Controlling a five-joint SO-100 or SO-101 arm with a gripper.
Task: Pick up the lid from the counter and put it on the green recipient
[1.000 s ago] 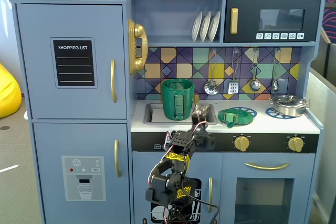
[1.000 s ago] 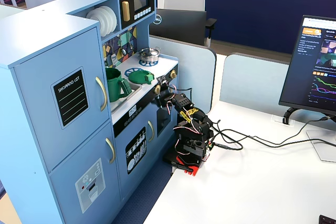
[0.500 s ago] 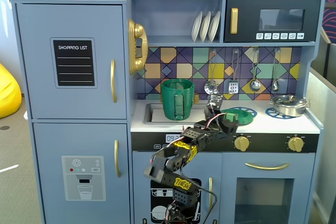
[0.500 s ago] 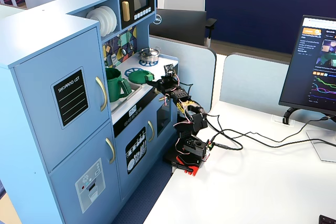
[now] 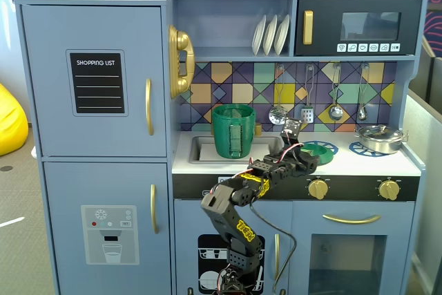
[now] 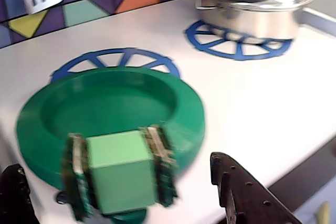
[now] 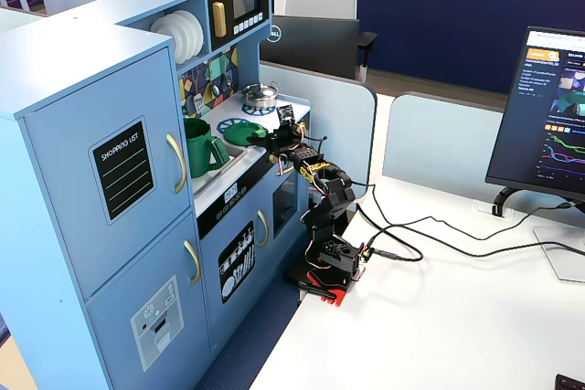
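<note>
The step in hand looks like the approach for the grasp. The gripper (image 6: pixel 126 203) stands open in the wrist view, one dark toothed finger (image 6: pixel 247 198) at the lower right, the other at the lower left edge, and the lid's block handle (image 6: pixel 122 178) sits between them, not yet touched. To do it well, I would keep the block centred between the jaws and close on its two side faces, not on the rim — a squeeze on the rim would likely tip the disc. Coming in level with the counter (image 6: pixel 247 103) should help the lid lift flat.

The lid (image 6: pixel 113 109) is a round green plastic disc, dished toward its middle, with a paler green cube as its handle (the cube carries ribbed strips on two sides). It lies on the white counter over a blue spoked burner ring (image 6: pixel 115 60), well apart from the steel pot (image 6: pixel 252 1). In a fixed view the green recipient (image 5: pixel 233 130) stands upright to the left, by the sink, its mouth uncovered.
</note>
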